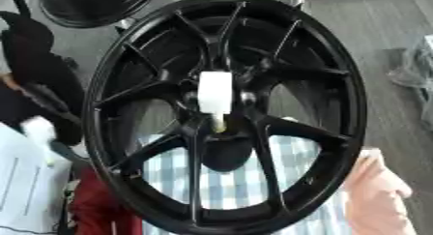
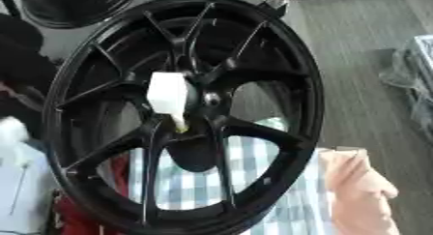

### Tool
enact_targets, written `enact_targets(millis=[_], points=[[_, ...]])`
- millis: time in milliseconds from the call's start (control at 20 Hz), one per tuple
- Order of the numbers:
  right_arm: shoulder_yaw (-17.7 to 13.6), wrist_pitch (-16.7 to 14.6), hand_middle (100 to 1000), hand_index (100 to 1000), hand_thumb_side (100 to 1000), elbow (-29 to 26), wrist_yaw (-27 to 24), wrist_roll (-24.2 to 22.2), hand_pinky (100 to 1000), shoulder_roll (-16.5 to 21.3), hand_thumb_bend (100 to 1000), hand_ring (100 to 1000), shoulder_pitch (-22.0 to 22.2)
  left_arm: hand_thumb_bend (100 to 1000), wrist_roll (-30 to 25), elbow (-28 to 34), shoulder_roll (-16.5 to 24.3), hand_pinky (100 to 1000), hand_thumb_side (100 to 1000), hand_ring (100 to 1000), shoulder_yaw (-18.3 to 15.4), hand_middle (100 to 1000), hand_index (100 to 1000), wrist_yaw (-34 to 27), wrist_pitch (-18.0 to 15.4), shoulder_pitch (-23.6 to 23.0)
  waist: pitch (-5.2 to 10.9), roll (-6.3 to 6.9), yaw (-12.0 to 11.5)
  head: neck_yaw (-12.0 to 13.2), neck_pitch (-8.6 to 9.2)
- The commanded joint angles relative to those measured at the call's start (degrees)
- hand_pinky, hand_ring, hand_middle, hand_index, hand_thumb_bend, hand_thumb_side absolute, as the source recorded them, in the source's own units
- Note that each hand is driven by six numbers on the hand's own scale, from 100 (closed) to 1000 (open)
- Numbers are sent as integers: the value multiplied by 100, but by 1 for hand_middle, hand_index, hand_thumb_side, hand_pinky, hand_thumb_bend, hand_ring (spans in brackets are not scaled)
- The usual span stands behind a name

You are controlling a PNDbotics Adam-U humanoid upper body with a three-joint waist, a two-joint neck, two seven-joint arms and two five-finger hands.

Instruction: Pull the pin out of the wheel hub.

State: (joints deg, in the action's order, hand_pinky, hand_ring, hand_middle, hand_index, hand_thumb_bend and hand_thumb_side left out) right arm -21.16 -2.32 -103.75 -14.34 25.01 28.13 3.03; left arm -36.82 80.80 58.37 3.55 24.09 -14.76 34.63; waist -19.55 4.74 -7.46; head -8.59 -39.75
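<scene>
Trouble is most likely to come from the approach, since neither robot hand shows in either eye view, so I cannot tell whether the fingers are apart, together or clamped on anything. The large black multi-spoke alloy wheel hub (image 1: 226, 114) fills both views, its face turned toward the camera and tilted. At its centre sits the white block-shaped pin (image 1: 215, 97), a pale body with a narrow yellowish tip pointing downward, seated just beside the hub's centre bore where the spokes meet. The task looks unstarted: the pin is in place and nothing touches it. A hand coming in has to pass between thin black spokes, and fingers could snag on one or strike the rim and rock the wheel, which shows no visible support. The pin's body offers smooth flat sides, so a pinch set too near its end may slide off. Pulling at an angle to its seat could jam it. Below the wheel lie a blue-and-white checked cloth (image 1: 222, 185) and a peach-coloured cloth (image 2: 359, 190); a freed pin that slips could drop among them
</scene>
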Motion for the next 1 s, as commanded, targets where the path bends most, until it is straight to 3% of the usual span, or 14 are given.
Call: enact_targets(millis=[50,100,150,300,450,600,700,800,1000], points=[[-62,-5,663,864,528,-103,-2,8,723,118,100,727,-23,233,-21,8,143,891,460,828,-109,778,914,-45,-29,45,86,-12,7,28,49],[-61,-5,662,863,528,-103,-2,6,723,120,100,727,-24,170,-11,15,130,886,412,820,-117,769,902,-110,1,51,87,-12,7,27,47],[-61,-6,662,863,528,-105,-3,6,723,120,100,727,-25,100,24,34,106,874,290,801,-133,749,879,-210,58,59,88,-14,6,22,50],[-66,-8,662,863,528,-108,-9,10,723,114,100,727,-26,100,263,256,-77,841,246,760,-206,712,831,-1154,305,74,91,-26,0,11,55],[-63,-9,661,863,528,-108,-13,5,723,103,100,727,-26,100,769,680,-403,785,331,690,-304,639,793,-2850,609,62,90,-42,-9,8,59],[-63,-14,660,863,528,-114,-27,5,722,86,100,727,-43,100,1177,1208,-784,759,470,645,-325,599,751,-4050,945,30,86,-67,5,21,63],[-55,-15,660,863,527,-116,-38,0,722,77,100,727,-55,100,1343,1465,-1143,756,535,631,-325,586,774,-4640,1224,65,87,-86,18,50,47],[-48,-19,660,863,527,-123,-53,-9,722,74,100,727,-76,100,1431,1623,-1406,757,540,630,-326,585,775,-5122,1506,93,85,-101,36,72,43],[-49,-29,659,863,527,-133,-89,-4,722,56,100,727,-111,100,1663,1704,-2133,759,582,636,-402,599,767,-5689,1899,200,79,-131,61,81,21]])
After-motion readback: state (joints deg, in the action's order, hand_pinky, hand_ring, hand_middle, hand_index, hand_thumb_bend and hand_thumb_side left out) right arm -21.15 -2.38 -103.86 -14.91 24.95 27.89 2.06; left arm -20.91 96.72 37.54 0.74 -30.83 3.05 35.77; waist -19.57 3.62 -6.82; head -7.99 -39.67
